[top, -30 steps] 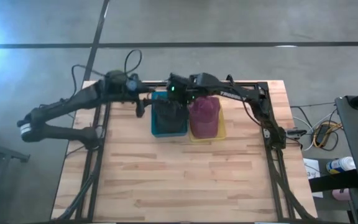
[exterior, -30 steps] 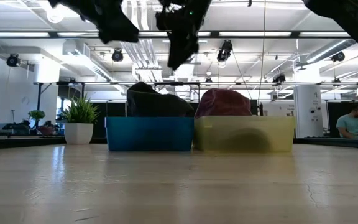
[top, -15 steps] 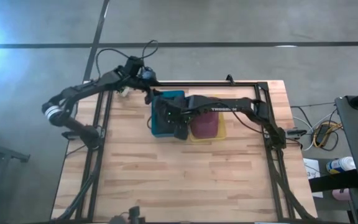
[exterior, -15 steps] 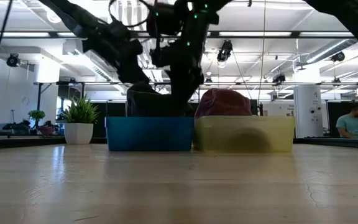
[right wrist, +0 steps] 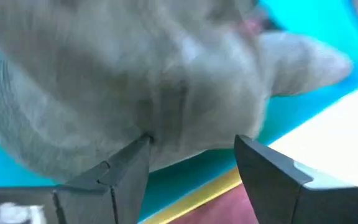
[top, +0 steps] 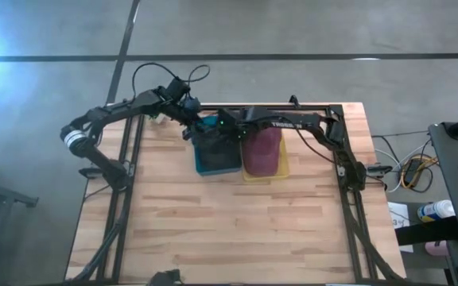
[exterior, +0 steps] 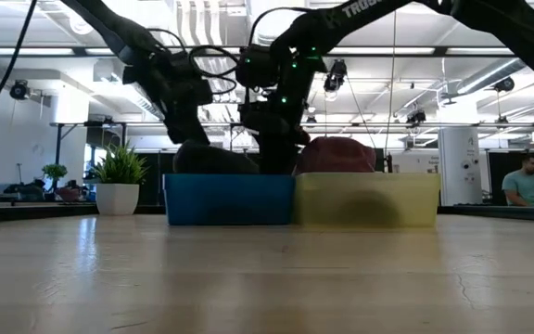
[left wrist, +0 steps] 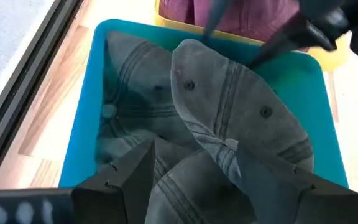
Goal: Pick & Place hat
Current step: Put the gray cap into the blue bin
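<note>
A blue bin [top: 199,163] at the table's far middle holds several grey hats [left wrist: 229,106]. A yellow bin [exterior: 369,199] to its right holds a maroon hat [top: 262,147]. My left gripper [left wrist: 194,149] is open, low over the blue bin's far left part [top: 191,127], with a grey hat's crown between its fingers. My right gripper [right wrist: 191,140] is open and reaches down into the same bin [top: 223,131], with a grey hat [right wrist: 166,74] close in front of it. In the low view both grippers [exterior: 188,139] [exterior: 276,158] are down at the heap of hats. My left gripper's open fingers stand on either side of a grey hat's crown [left wrist: 197,180], coming from above. I cannot tell whether they touch it. My right gripper's open fingers come down on a grey hat from above. One fingertip [right wrist: 138,149] seems to meet the cloth, but I cannot tell for sure.
The two bins stand side by side and touch. A black frame rail [top: 293,107] runs along the table's far edge. The wooden table [top: 229,230] lies bare on the bins' near side. A person [exterior: 529,181] sits in the room far behind.
Both grippers have come down from high above the bins to the heap in the blue bin. My left gripper swung toward the far edge and then lowered. My right gripper went toward the near edge, then back. The heap of grey hats stands lower.
</note>
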Motion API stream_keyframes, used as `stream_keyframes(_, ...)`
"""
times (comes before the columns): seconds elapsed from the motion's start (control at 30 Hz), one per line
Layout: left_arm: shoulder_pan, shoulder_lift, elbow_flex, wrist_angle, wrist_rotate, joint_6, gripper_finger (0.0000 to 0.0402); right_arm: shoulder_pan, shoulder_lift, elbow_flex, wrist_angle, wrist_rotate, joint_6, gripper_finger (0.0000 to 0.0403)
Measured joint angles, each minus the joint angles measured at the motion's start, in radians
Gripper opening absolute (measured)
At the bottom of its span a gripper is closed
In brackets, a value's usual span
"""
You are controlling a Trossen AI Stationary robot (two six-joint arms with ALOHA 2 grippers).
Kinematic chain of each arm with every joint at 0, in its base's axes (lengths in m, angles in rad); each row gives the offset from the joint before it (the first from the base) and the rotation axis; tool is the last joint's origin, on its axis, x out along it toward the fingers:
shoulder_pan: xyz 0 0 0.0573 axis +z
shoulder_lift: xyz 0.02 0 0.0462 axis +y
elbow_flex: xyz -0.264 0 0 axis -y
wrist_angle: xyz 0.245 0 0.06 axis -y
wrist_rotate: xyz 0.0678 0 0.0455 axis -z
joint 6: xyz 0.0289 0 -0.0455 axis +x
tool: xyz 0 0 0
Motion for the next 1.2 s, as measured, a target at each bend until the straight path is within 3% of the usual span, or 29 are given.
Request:
stream_keyframes(0.13, -0.002, -0.016, 0.0, 0.006, 0.0, -0.011, 0.0223, -0.009, 0.0, 0.03, 0.008, 0.0, -0.022, 0.0228)
stream_keyframes(0.43, -0.006, -0.033, 0.014, 0.209, -0.001, -0.15, 0.0223, -0.008, 0.0, -0.028, 0.068, -0.027, -0.055, 0.0228)
stream_keyframes(0.57, -0.009, -0.095, 0.045, 0.15, -0.002, -0.194, 0.0223, -0.008, 0.0, -0.065, 0.112, -0.027, -0.078, 0.0228)
stream_keyframes(0.83, -0.052, -0.25, 0.027, -0.161, -0.004, -0.267, 0.0223, -0.007, 0.0, -0.079, 0.19, -0.027, -0.155, 0.0228)
stream_keyframes(1.03, -0.102, -0.26, -0.075, -0.137, -0.047, -0.266, 0.0223, -0.009, 0.0, -0.08, 0.245, -0.027, -0.155, 0.0228)
stream_keyframes(1.2, -0.108, -0.26, -0.104, -0.209, -0.109, -0.262, 0.0223, -0.01, 0.0, -0.081, 0.238, -0.027, -0.152, 0.0228)
